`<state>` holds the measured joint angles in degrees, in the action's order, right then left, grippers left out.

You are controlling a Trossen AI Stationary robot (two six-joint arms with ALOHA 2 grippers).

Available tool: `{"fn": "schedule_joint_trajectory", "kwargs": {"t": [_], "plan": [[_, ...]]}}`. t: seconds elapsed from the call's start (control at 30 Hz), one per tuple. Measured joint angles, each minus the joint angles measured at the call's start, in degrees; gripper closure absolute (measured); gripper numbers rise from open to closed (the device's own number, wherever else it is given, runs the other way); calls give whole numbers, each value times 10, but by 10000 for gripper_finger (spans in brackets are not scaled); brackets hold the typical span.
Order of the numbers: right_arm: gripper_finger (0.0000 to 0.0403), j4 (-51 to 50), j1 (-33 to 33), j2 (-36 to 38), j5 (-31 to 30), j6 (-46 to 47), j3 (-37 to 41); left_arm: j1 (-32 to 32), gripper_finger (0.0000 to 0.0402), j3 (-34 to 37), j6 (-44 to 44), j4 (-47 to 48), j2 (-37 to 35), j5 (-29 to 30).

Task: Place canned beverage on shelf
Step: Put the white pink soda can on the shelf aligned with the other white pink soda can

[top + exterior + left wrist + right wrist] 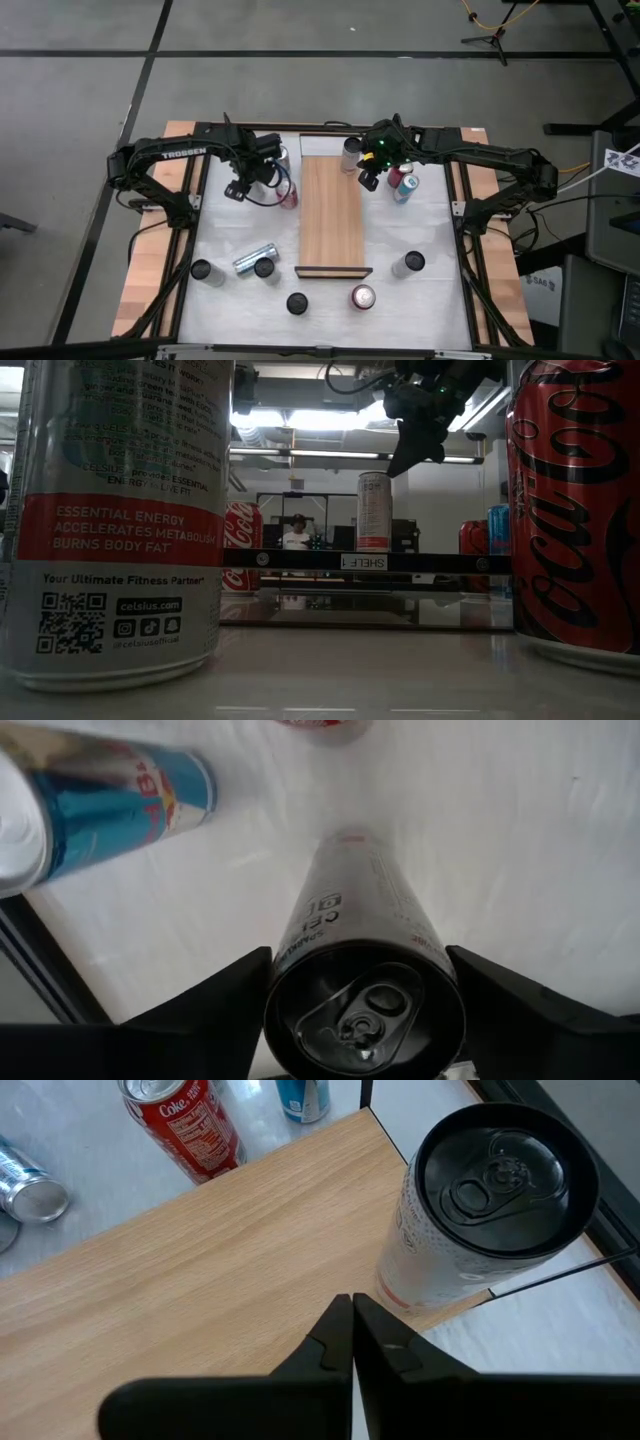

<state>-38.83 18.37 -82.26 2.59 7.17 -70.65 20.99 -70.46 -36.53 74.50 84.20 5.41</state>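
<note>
The left gripper (268, 160) sat over the white table (430, 300) just left of the shelf (331, 215), near its far end, and its wrist camera looked straight down on a slim silver can with a dark lid (362, 990) standing upright between the two dark fingers (215, 1005). The fingers stood apart on either side of that can, close against its sides; whether they actually pressed on it could not be told from this angle. A blue and silver can (110, 805) stood nearby on the table, and the base of a red can (315, 726) showed at the edge of the same view. The right gripper (352, 1342) hung above the far end of the shelf with its fingers pressed together and holding nothing. Right beside it a white can with a black lid (480, 1210) stood upright on the shelf's far right corner, apart from the fingertips. Seen from table height, that can (374, 512) rose behind the shelf's dark lip (365, 562), with the right gripper (412, 457) above and to one side of it. Several more cans stood or lay on the table around the near end of the shelf, among them a red-topped one (362, 296) and a silver one lying on its side (252, 259).
</note>
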Motion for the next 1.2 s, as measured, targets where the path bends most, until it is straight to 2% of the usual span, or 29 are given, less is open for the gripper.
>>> {"fn": "schedule_joint_trajectory", "kwargs": {"t": [0.2,0.67,0.93,1.2], "plan": [[402,0,0,0,0,0,0,0,160,0,83,2,0,0],[402,0,0,0,0,0,0,0,165,-1,386,0,0,23],[402,0,0,0,0,0,0,0,165,-18,392,19,-2,-1],[402,0,0,0,0,0,0,-1,165,-136,326,56,-3,0]]}}
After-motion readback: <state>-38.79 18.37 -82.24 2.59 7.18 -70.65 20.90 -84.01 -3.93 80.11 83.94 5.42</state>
